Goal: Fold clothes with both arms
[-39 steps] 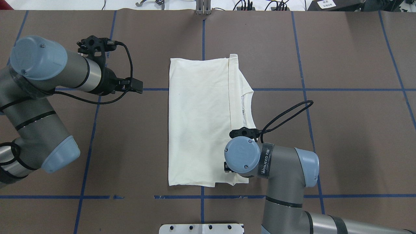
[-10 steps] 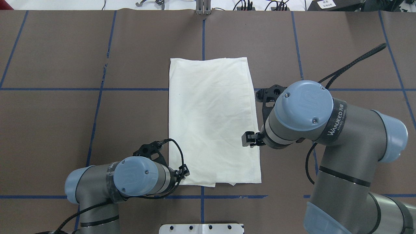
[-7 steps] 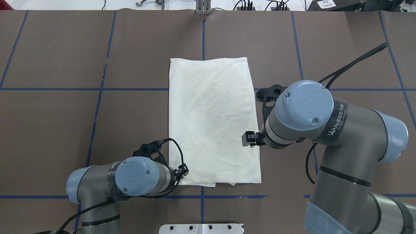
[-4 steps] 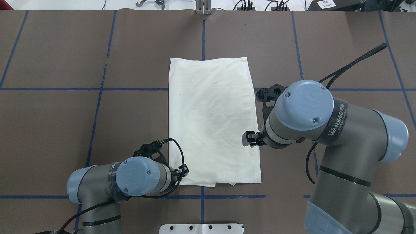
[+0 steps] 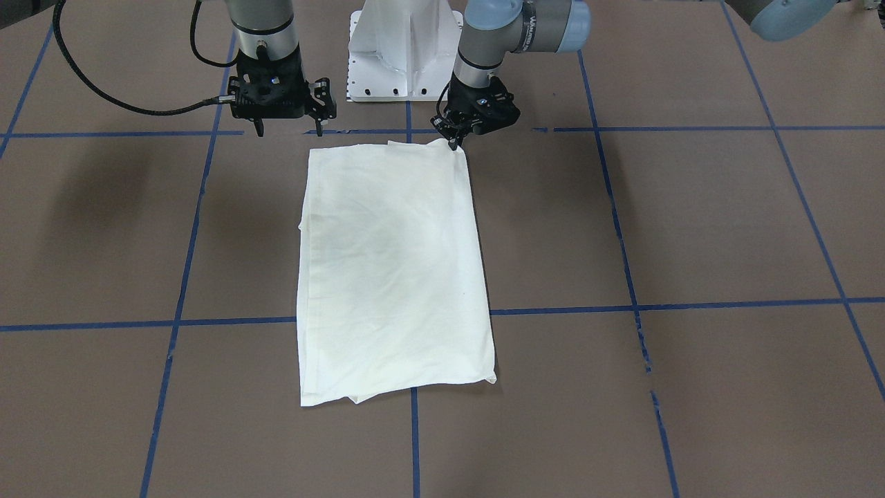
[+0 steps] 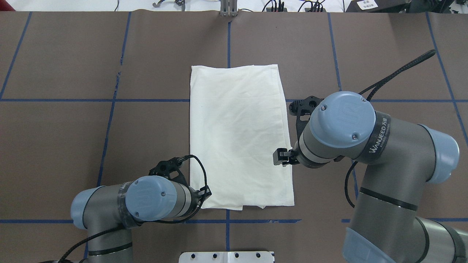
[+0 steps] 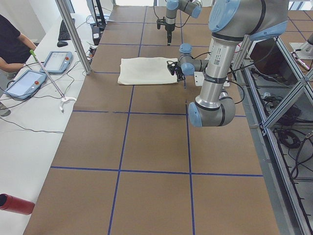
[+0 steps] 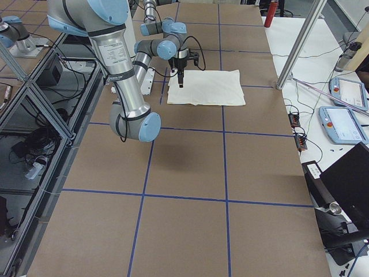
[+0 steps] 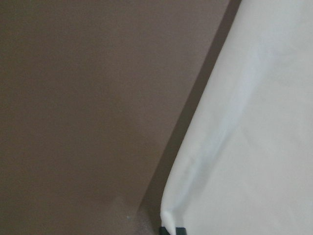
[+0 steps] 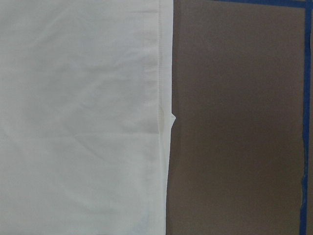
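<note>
The left gripper (image 5: 457, 140) is clenched on a corner of the folded cream T-shirt (image 5: 394, 270), which stretches flat away from it across the brown table (image 5: 691, 228). The right gripper (image 5: 289, 129) hangs with its fingers spread wide, the T-shirt's long edge directly beneath it.

A robot lab: tape-gridded table (image 7: 156, 142), teach pendants (image 7: 23, 83).
</note>
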Controlling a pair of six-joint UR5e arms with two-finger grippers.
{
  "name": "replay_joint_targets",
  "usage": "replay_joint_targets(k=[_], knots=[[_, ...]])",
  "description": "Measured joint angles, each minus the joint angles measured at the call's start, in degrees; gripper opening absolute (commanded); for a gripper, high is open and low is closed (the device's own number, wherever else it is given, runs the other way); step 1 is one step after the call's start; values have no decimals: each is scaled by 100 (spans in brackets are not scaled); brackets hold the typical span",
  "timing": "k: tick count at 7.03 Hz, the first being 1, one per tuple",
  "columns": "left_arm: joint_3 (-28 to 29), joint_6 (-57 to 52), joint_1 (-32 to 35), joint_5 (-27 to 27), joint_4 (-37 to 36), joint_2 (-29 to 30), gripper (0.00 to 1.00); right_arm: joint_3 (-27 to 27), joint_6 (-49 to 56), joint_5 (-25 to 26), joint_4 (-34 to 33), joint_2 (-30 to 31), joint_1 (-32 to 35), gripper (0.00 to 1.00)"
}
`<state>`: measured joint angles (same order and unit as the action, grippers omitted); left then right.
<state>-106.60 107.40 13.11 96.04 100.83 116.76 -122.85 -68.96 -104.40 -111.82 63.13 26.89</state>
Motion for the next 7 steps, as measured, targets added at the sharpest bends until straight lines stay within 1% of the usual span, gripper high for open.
replay_joint_targets(k=[1,4,6,7], knots=[[-80,-178,1,12,-24,2,0,37,-567,29,128,10,-129,100],[-145,-370,-4,25,-63,44,0,387,-2716,309,1446,321,-703,100],[-144,-377,-9,34,-52,54,0,823,-3537,496,1972,371,-817,100],[-142,-377,-10,36,-44,56,0,1000,-3773,532,2130,370,-829,100]])
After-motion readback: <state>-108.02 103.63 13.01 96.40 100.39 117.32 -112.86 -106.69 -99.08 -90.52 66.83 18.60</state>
